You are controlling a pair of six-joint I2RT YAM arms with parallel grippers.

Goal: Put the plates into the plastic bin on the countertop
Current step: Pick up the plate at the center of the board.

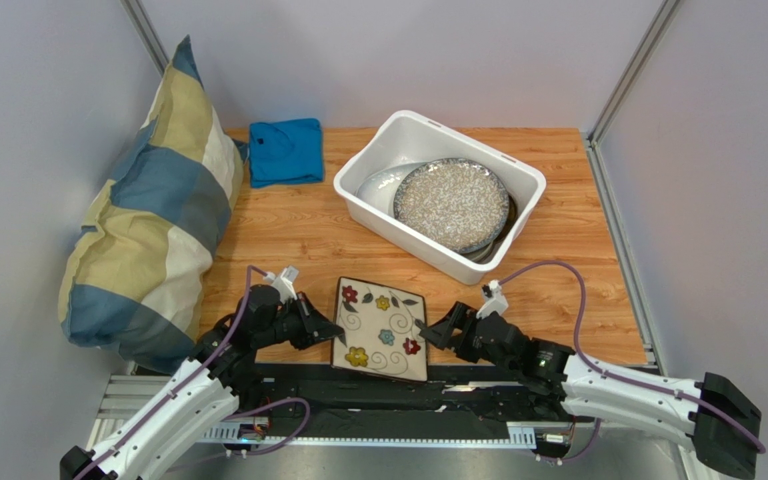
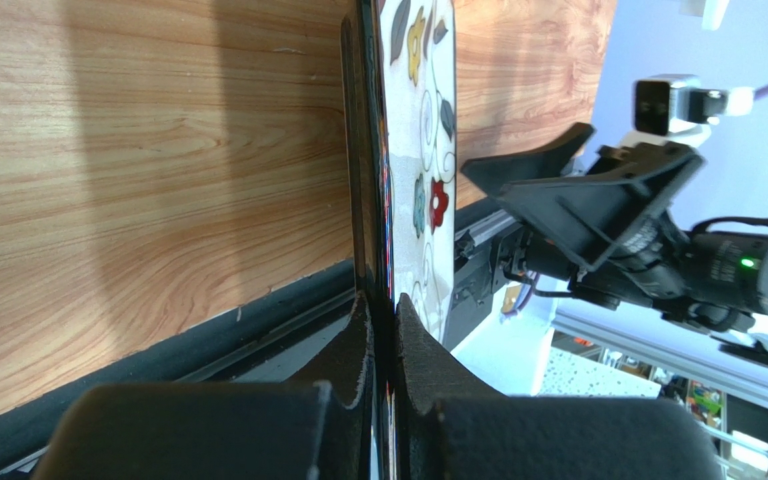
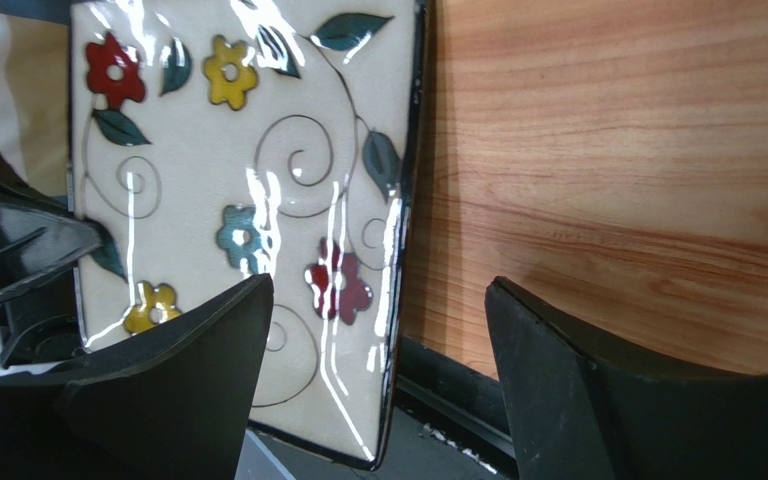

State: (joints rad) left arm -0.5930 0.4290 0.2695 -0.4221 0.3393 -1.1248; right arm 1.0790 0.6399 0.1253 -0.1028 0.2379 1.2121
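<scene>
the plastic bin (image 1: pixel 398 235) sits toward the back right of the wood-grain table (image 1: pixel 288 230), turned at an angle. inside it a grey-speckled round plate (image 1: pixel 451 203) lies on top. a white plate (image 1: pixel 378 185) shows from under its left side, and a dark rim peeks out at the corner of the bin nearest the arms.

the floral square plate (image 1: pixel 380 328) is outside the bin, in front of it at the table's near edge, face up. its near side reaches out over the black rail (image 1: pixel 378 395) there.

the left jaws are pinched tight on that plate's left edge. the left wrist view shows the plate (image 2: pixel 418 150) edge-on, with its thin dark rim clamped between the two pads.

the right jaws stand wide and hold nothing, on the plate's right side, in front of the bin's nearest corner. in the right wrist view one finger (image 3: pixel 188 370) overlaps the plate's (image 3: pixel 248 170) near corner and the other (image 3: pixel 568 380) hangs over bare wood (image 3: pixel 608 150). whether either finger touches the plate i cannot tell.

a folded blue cloth (image 1: pixel 286 152) lies left of the bin at the back of the table. farther left of the bin, a blue and yellow checked pillow (image 1: pixel 153 200) leans against the wall.
</scene>
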